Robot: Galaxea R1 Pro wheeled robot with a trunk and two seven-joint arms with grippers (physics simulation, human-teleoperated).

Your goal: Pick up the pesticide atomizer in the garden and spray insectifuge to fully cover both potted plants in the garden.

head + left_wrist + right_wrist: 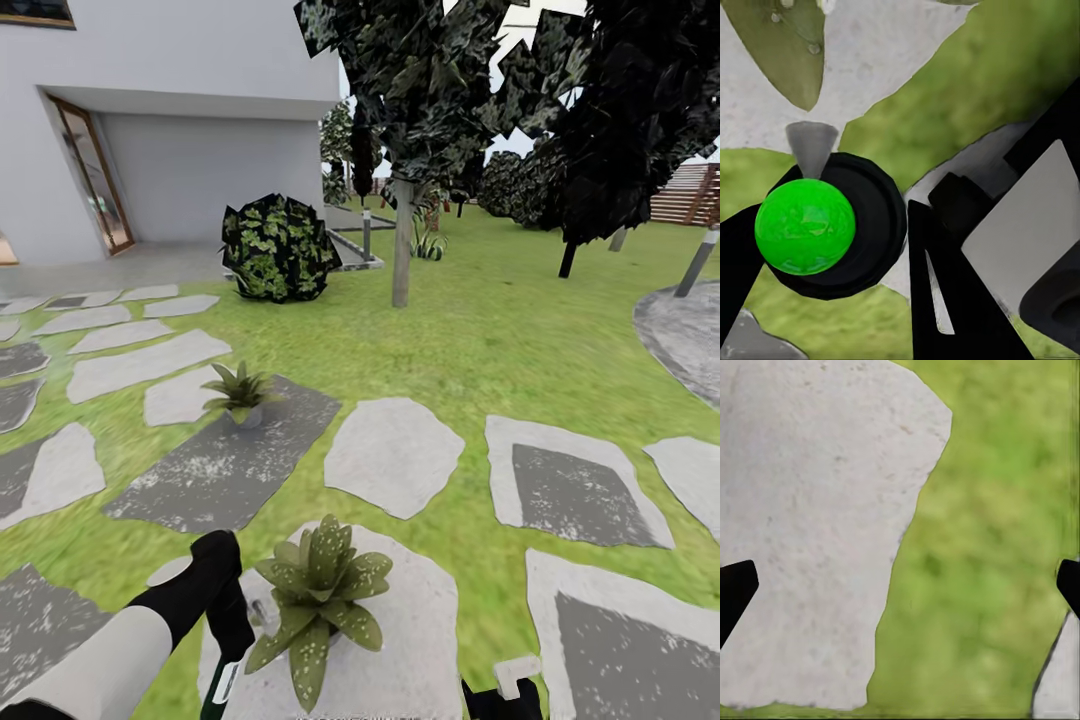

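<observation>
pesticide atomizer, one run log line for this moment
left end effector: shut on pesticide atomizer | beside near potted plant | far potted plant on dark stone | right end effector: open over lawn

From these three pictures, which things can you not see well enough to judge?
- The pesticide atomizer in the head view: its lower part is cut off by the picture's edge.
- The left gripper in the left wrist view: the bottle between the fingers covers the contact.
- The near potted plant: its leaves hide the pot.
- The right gripper: just the fingertips show at the picture's sides, far apart, over a stepping stone.
</observation>
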